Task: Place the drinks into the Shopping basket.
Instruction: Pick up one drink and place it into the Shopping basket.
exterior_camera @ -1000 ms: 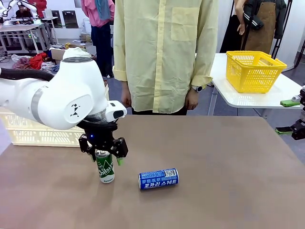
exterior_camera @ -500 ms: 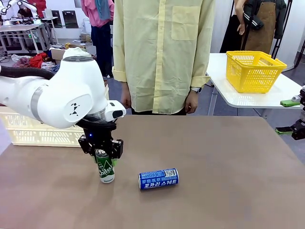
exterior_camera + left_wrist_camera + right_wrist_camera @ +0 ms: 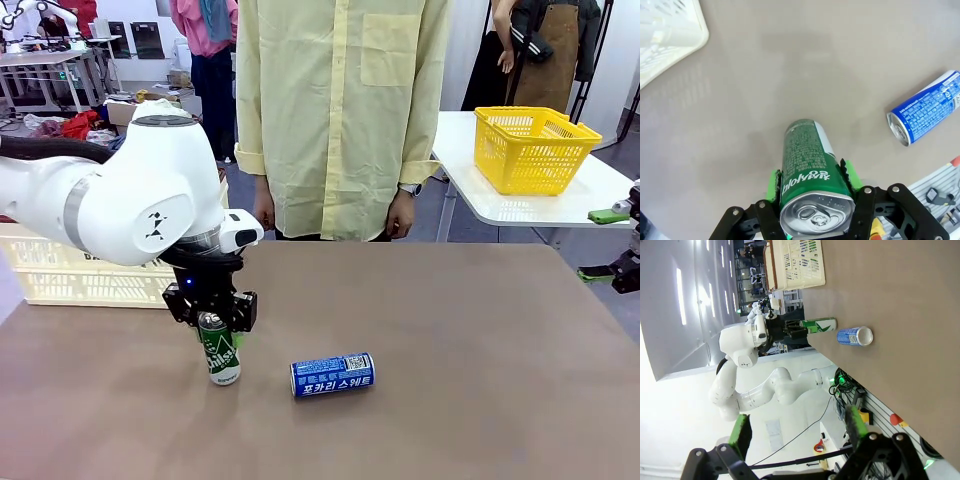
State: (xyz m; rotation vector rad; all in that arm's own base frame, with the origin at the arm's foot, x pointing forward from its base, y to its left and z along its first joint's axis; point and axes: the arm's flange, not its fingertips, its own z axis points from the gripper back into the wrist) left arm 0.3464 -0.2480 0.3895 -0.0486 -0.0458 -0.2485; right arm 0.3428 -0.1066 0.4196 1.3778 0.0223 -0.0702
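The blue can is laid on its side near the middle of the table, with bare surface around it toward the near and right edges. Just to its left, apart from it, the green can is gripped near its top by the left claw, with the pads pressed on both sides. The can is held upright, slightly tilted, its base low at the table. The right claw is held open and empty at the right edge. Farther back, the basket is set at the left edge, behind the left arm. The far edge is occupied by a person.
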